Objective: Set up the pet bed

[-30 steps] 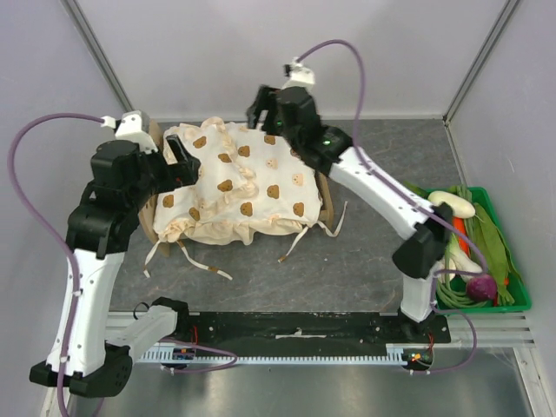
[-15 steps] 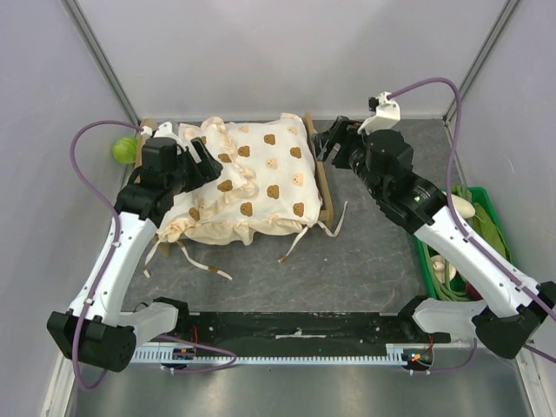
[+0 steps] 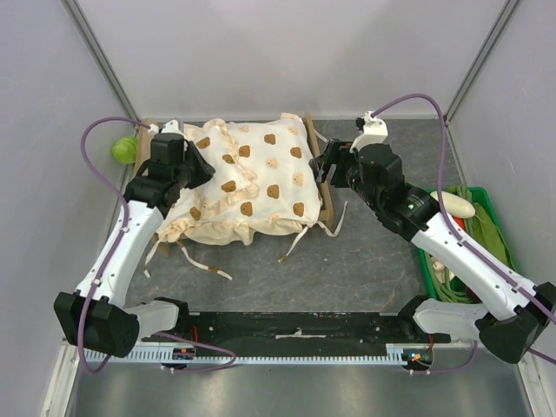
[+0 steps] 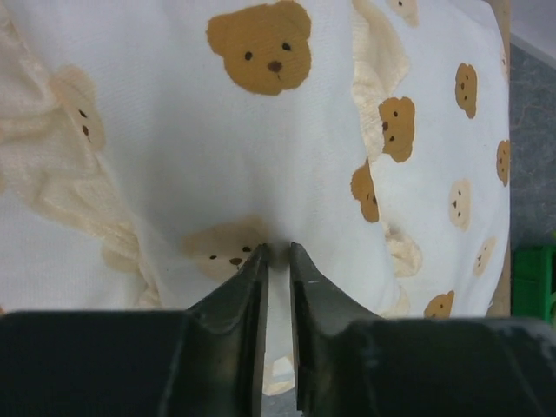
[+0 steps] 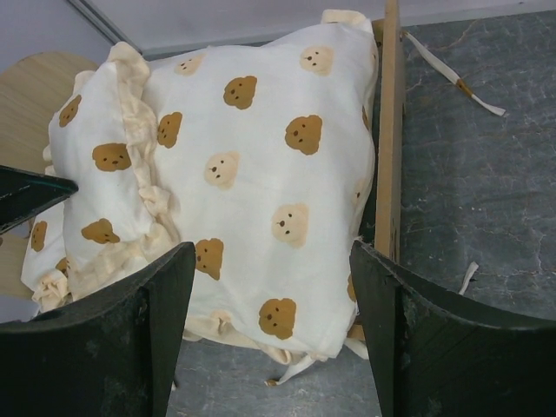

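- Your left gripper (image 4: 278,257) has its jaws nearly together, tips pressed into the small cream bear-print frilled pillow (image 4: 174,130). You cannot tell whether a fold is caught.
- Your right gripper (image 5: 271,252) hovers with jaws wide apart, holding nothing, over the cream bear-print cushion (image 5: 287,174).
- The light-wood pet bed (image 5: 388,130) lies under that cushion, toward the far left of the grey table (image 3: 373,261).
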